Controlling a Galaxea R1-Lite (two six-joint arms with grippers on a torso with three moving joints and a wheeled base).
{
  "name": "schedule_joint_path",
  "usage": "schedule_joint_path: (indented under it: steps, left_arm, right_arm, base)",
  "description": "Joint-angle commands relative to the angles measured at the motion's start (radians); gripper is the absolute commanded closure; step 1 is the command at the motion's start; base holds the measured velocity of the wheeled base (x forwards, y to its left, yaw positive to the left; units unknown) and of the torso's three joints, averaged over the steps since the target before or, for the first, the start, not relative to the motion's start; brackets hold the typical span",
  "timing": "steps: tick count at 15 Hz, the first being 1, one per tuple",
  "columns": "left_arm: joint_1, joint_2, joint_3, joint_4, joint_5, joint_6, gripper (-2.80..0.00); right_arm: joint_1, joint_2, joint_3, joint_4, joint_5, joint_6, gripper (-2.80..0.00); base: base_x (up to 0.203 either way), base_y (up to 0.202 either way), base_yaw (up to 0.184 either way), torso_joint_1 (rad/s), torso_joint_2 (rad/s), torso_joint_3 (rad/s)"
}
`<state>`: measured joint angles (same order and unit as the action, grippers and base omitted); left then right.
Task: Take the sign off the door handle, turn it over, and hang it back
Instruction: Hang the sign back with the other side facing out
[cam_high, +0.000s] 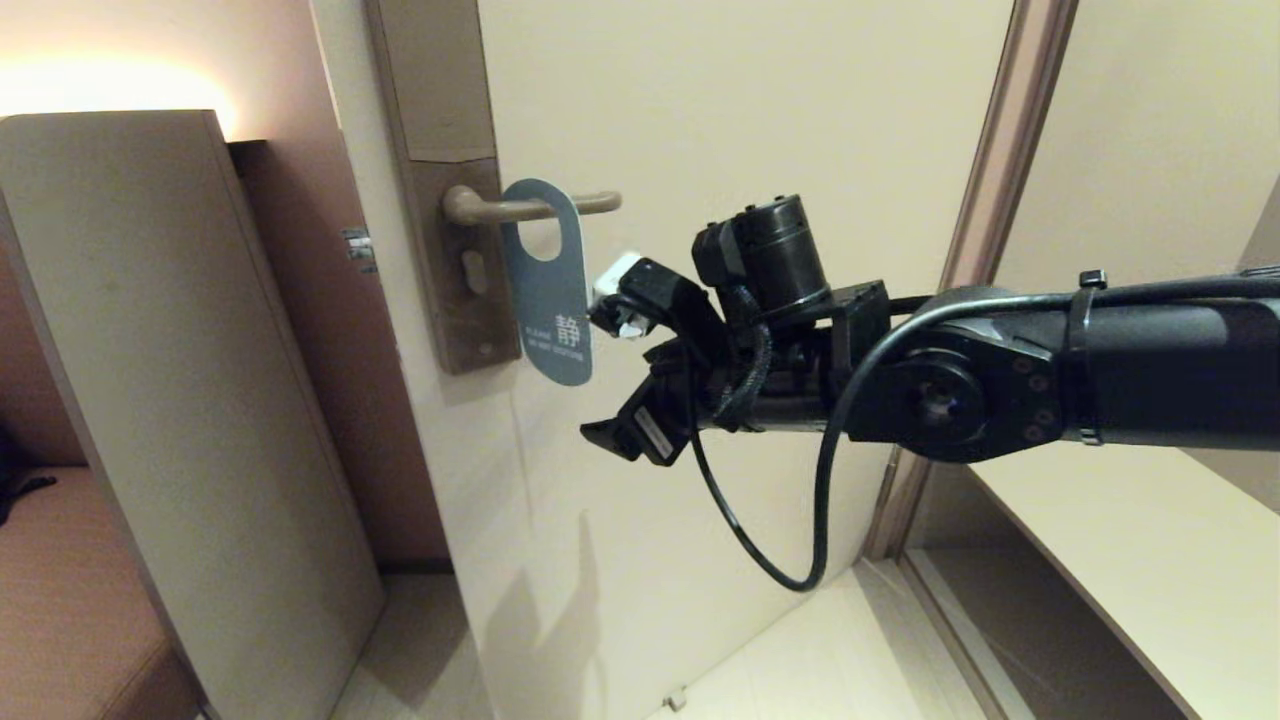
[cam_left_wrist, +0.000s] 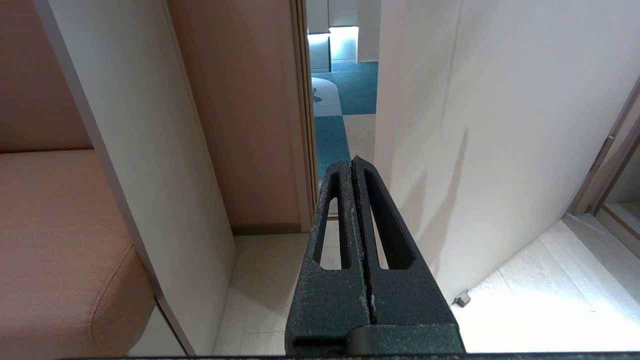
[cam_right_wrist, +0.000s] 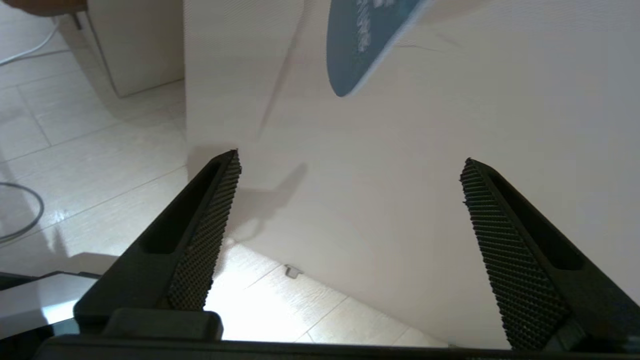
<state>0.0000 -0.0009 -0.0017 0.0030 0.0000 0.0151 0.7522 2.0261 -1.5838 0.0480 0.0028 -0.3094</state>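
The sign (cam_high: 548, 300) hangs from the door handle (cam_high: 598, 203) by its round hole, blue face with white lettering turned outward. The handle is a slim taupe lever on a tall brownish lock plate (cam_high: 455, 270). My right gripper (cam_high: 597, 372) is open just right of the sign's lower half, one finger level with the sign's lower part and the other below its bottom edge, holding nothing. In the right wrist view the sign's blue rounded end (cam_right_wrist: 360, 45) lies beyond the spread gripper (cam_right_wrist: 351, 157). My left gripper (cam_left_wrist: 351, 162) is shut and empty, parked low facing the door's edge.
The cream door (cam_high: 750, 100) stands ajar. A tall beige panel (cam_high: 150, 350) and a brown seat (cam_high: 70, 600) are at the left, the door frame (cam_high: 1000, 200) at the right. A black cable (cam_high: 800, 560) loops under my right arm. A small door stop (cam_high: 677, 700) sits on the floor.
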Motion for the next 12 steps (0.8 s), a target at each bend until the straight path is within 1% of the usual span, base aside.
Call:
schedule_joint_path:
  steps: [1,3,5,7,12]
  left_arm:
    - [0.0,0.001,0.0,0.0,0.0,0.0,0.0]
    - [0.0,0.001,0.0,0.0,0.0,0.0,0.0]
    - [0.0,0.001,0.0,0.0,0.0,0.0,0.0]
    - [0.0,0.001,0.0,0.0,0.0,0.0,0.0]
    - [0.0,0.001,0.0,0.0,0.0,0.0,0.0]
  right_arm:
    - [-0.023,-0.055,0.039,-0.003,0.001,0.001,-2.8]
    - [-0.03,-0.056,0.038,-0.026,-0.005,0.044,-2.8]
    - [-0.043,-0.052,0.044,-0.075,-0.035,0.056,-2.8]
    - [-0.045,-0.047,0.039,-0.089,-0.037,0.08,-2.8]
    - [-0.053,-0.046,0.049,-0.111,-0.037,0.085,-2.8]
  base:
    - [0.0,0.0,0.0,0.0,0.0,0.0]
    - [0.0,0.0,0.0,0.0,0.0,0.0]
    - [0.0,0.0,0.0,0.0,0.0,0.0]
    - [0.0,0.0,0.0,0.0,0.0,0.0]
    - [0.0,0.0,0.0,0.0,0.0,0.0]
